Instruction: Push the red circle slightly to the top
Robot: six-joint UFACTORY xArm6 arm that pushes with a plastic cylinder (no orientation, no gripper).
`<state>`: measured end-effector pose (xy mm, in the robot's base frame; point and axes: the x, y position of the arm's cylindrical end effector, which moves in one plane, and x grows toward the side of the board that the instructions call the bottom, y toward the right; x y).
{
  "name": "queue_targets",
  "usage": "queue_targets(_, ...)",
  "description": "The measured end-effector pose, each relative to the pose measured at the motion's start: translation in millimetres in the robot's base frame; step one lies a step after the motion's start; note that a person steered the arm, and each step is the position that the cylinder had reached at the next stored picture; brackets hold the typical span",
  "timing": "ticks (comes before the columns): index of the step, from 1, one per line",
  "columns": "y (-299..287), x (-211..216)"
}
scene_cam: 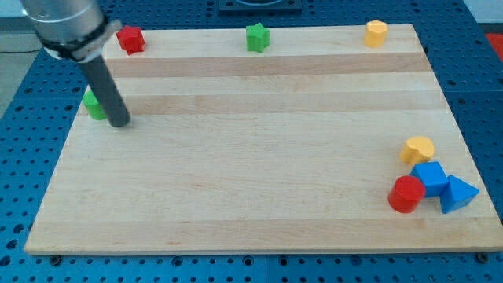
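Note:
The red circle [406,194] lies at the board's lower right, touching a blue block [430,177] on its right. My tip [119,123] rests on the board far away at the upper left, just right of a green block [94,104] that the rod partly hides.
A blue triangle [458,193] and a yellow block [418,148] crowd the red circle. Along the top edge sit a red block [130,39], a green star [257,37] and a yellow block [376,33]. The wooden board [251,157] lies on a blue perforated table.

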<state>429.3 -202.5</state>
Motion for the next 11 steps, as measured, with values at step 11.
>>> queue_targets(11, 448.5, 146.0)
